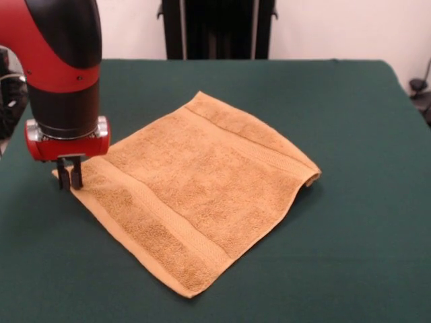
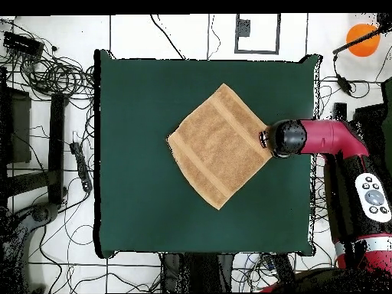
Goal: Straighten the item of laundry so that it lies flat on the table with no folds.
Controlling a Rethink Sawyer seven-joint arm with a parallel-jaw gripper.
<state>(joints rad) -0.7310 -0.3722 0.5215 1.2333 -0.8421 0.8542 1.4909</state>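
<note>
Lying spread like a diamond on the dark green tabletop, the mustard towel sits a little toward the arm's side of centre in the overhead view. It looks almost flat, with a woven band running along each of two opposite ends. At the corner pointing right in the front view, the edge lifts and curls under slightly, leaving a small fold. The red and black arm comes down over the opposite corner, at the left in the front view. Its fingers stand close together with only a narrow gap, tips at the towel's corner edge; whether cloth is pinched between them cannot be told.
</note>
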